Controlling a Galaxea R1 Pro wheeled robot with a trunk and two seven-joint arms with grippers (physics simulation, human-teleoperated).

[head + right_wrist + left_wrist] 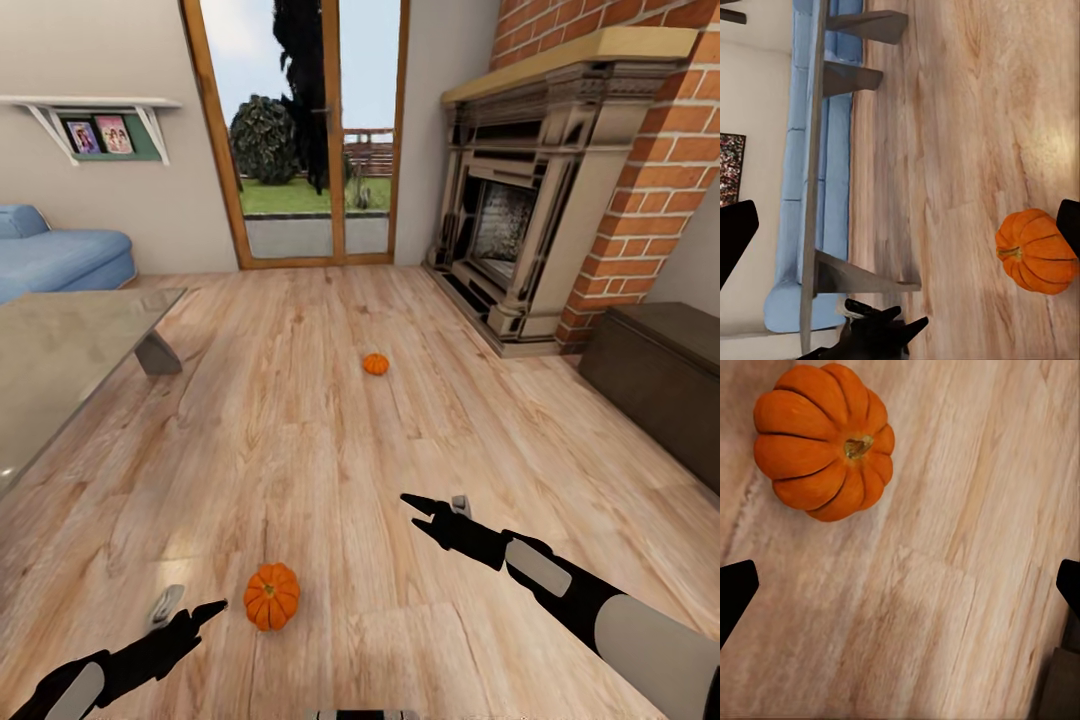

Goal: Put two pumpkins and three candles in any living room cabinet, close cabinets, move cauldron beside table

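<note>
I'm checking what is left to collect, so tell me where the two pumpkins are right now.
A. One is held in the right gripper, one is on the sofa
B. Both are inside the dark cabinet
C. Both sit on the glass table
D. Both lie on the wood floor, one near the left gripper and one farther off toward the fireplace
D: the near pumpkin sits on the floor beside the open left gripper, and the far pumpkin lies out toward the fireplace.

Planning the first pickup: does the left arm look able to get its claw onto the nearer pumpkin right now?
Probably yes. The left claw is open and sits just beside the nearer pumpkin on the bare wood floor, with nothing between them. In the left wrist view the pumpkin is off to one side, so the claw must shift over.
</note>
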